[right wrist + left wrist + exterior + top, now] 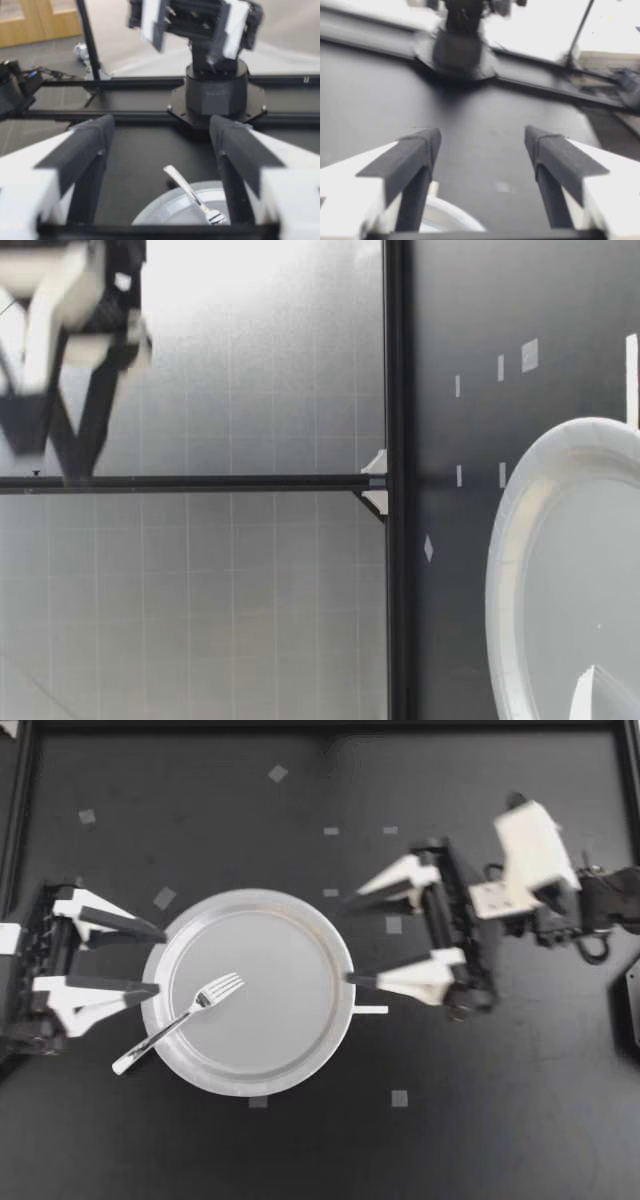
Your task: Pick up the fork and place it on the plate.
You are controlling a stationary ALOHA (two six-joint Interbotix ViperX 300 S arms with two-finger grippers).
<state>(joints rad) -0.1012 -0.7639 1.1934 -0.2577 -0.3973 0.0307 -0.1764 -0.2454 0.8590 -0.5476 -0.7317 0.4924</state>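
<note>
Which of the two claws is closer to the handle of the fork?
The left claw: its tips are high above the table, on the side where the fork's handle sticks out. The right claw is high up too, toward the opposite side.

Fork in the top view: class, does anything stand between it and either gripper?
Nothing visible does. The fork lies partly on the plate, handle overhanging the rim on the side of my open left gripper. My open right gripper is high above the table, toward the opposite side, with only open air between.
</note>
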